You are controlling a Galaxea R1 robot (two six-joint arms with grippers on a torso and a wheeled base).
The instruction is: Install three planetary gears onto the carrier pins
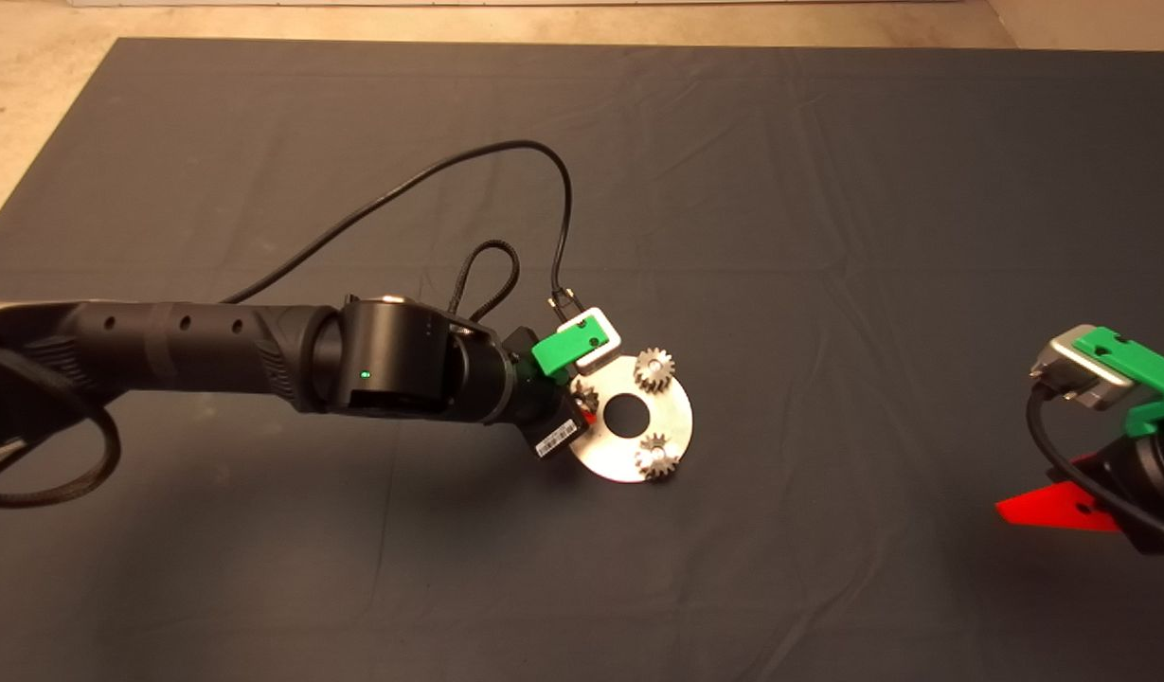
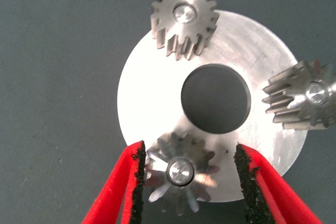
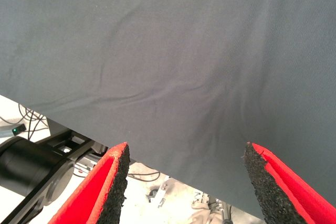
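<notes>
From above, the left pincer (image 1: 582,398) sits over a shiny round disc (image 1: 671,417) on the dark mat (image 1: 828,237). Its wrist view shows three toothed steel gears (image 2: 184,20) seated on pins (image 2: 179,172), rough black pads (image 2: 137,174) apart around one. The right pincer (image 3: 184,182) waits, spread apart.

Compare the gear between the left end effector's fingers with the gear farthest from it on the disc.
The near gear sits between the open left end effector's pads, one pad touching or nearly touching its teeth; the far gear stands clear of them. The near gear looks bright and glary, the far one evenly grey. Both sit on carrier pins on the disc.
</notes>
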